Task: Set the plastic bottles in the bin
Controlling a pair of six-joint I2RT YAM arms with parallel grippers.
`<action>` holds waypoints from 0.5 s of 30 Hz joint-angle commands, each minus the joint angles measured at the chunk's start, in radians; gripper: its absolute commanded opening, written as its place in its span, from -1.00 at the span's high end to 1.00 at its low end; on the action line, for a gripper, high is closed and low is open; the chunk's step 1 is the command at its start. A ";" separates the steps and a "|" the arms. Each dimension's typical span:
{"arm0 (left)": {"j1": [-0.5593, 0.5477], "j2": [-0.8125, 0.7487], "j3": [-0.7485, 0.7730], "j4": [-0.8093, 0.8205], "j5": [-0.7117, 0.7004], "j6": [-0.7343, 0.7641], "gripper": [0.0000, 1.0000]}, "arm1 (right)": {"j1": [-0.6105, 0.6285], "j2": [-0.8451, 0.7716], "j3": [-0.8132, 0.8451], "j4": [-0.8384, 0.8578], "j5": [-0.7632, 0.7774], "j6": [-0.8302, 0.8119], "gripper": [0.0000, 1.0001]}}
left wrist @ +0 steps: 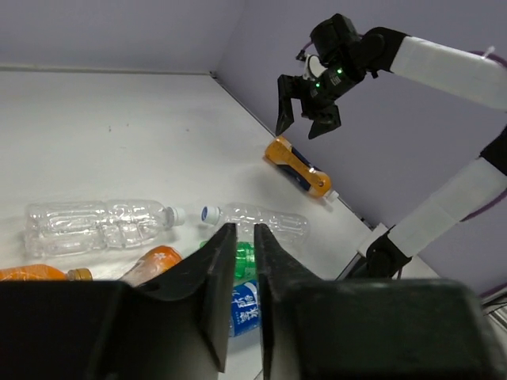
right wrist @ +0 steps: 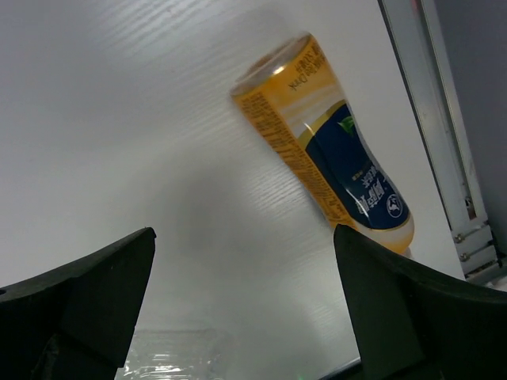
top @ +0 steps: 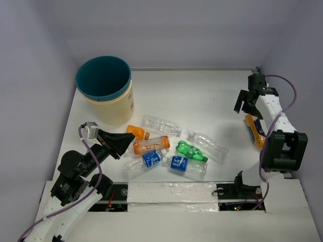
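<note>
The teal bin [top: 103, 80] with a cream wall stands at the back left. Several plastic bottles lie mid-table: a clear one [top: 160, 124], two orange [top: 151, 145], two blue-labelled [top: 184, 164], a green one [top: 191, 151] and another clear one [top: 208, 145]. A yellow-orange bottle with a blue label [top: 254, 130] lies by the right edge; it also shows in the right wrist view [right wrist: 325, 158]. My left gripper [top: 126, 142] is shut and empty, above the orange bottles, its tips [left wrist: 245, 229] pointing towards the green bottle [left wrist: 244, 261]. My right gripper [top: 246, 103] is open and empty, above the table just beyond the yellow-orange bottle.
Grey walls enclose the table on the left, back and right. The right wall's rail [right wrist: 432, 119] runs close beside the yellow-orange bottle. White padding [top: 176, 194] lines the near edge between the arm bases.
</note>
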 commanded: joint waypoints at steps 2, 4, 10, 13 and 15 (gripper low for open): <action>-0.023 -0.021 0.000 0.029 -0.013 -0.010 0.67 | -0.074 0.096 0.060 -0.059 0.036 -0.042 -0.99; -0.023 -0.022 0.000 0.027 -0.019 -0.010 0.57 | -0.083 0.127 0.076 -0.053 0.027 -0.050 -0.99; -0.042 -0.024 0.002 0.026 -0.025 -0.008 0.48 | -0.112 0.219 0.133 -0.058 -0.010 -0.121 -0.99; -0.052 -0.030 0.003 0.020 -0.039 -0.007 0.45 | -0.135 0.277 0.162 -0.070 -0.047 -0.139 -1.00; -0.062 -0.028 0.006 0.012 -0.048 -0.007 0.42 | -0.135 0.314 0.175 -0.076 -0.064 -0.148 -0.99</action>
